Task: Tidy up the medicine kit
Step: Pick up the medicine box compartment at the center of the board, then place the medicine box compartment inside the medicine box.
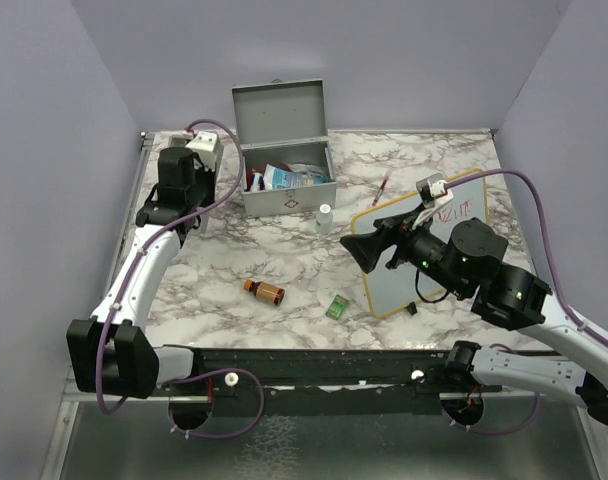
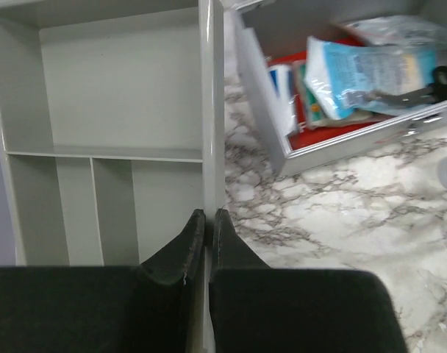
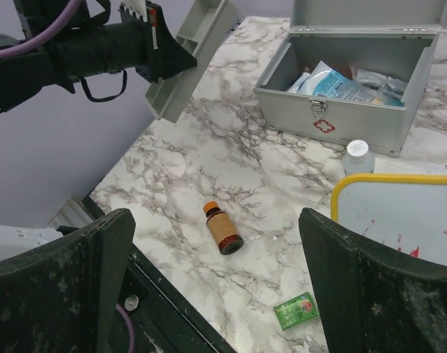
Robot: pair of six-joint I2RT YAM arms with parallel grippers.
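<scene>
Overhead view: the medicine kit (image 1: 289, 196), a grey metal rectangular box, sits on the white-and-grey marbled counter (image 1: 224, 262) at upper centre of the frame. Its hinged lid stands upright and open. The front wall carries a latch and a red-and-white emblem. Inside are blue-and-white packets, clear wrapped items and something red; no finer detail can be read.

Left jaws: pressed together on a side wall of a shallow grey divided tray (image 3: 190, 55), with the wall pinched between them. The tray is held tilted, clear of the counter, at upper left of the right wrist frame and to the left of the kit. Its compartments show nothing inside.

Right jaws: spread wide, holding nothing, raised above the counter at centre right of the overhead frame.

Loose items on the counter:
- A small amber bottle with an orange cap (image 1: 265, 291) lies on its side at lower centre.
- A small green packet (image 1: 336, 307) lies to the right of the bottle, apart from it.
- A small white-capped vial (image 1: 325, 218) stands upright just in front of the kit's right front corner.
- A yellow-framed whiteboard (image 1: 386, 285) with red marks lies flat at right, partly under the right arm.
- A thin red stick-shaped item (image 1: 384, 187) lies to the right of the kit; what it is cannot be told.
</scene>
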